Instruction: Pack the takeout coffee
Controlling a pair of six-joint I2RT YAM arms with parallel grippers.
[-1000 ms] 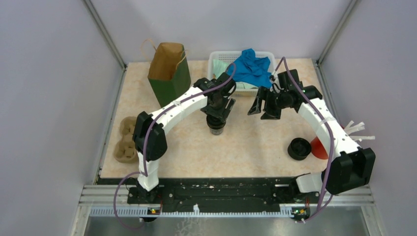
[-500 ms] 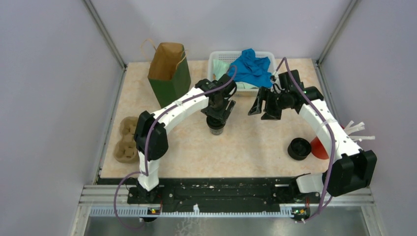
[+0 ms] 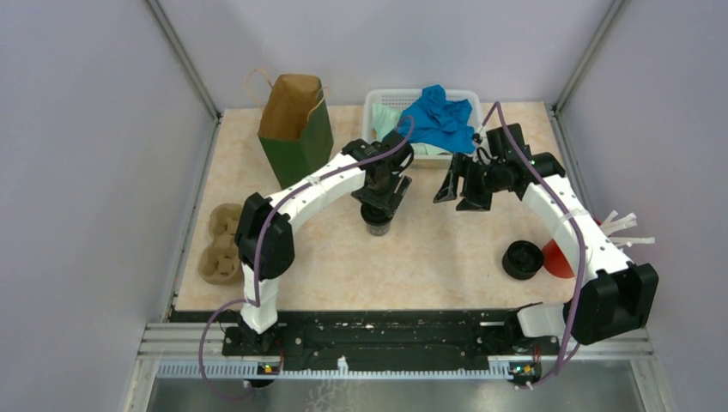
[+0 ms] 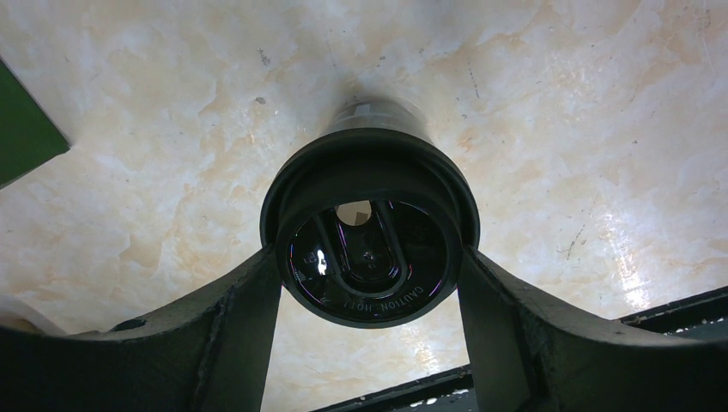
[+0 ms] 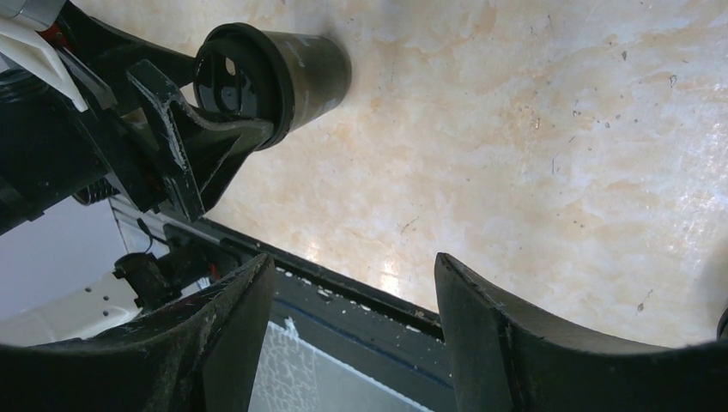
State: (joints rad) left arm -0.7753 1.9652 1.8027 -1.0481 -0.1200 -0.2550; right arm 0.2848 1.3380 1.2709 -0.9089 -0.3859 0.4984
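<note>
Marbled bench (image 3: 446, 257), centre: the left fingers (image 4: 240, 318) pinch the upright takeout coffee's lid by its raised top, presumably to set it on the cup, while the right fingers (image 5: 232, 335) hang spread and empty nearby.

The counter (image 3: 446, 257) is a pale, marbled peach slab. At its back left corner stands a green and brown paper bag (image 3: 296, 129), and beside it at the back a white basket (image 3: 374, 105). A cardboard cup tray (image 3: 221, 245) lies at the left edge. A black lidded coffee cup (image 3: 376, 225) stands upright near the middle. Well apart, near the right edge, sits a short stack of black lids (image 3: 523, 259), just beside a red cup (image 3: 556, 260) with white sticks.
</note>
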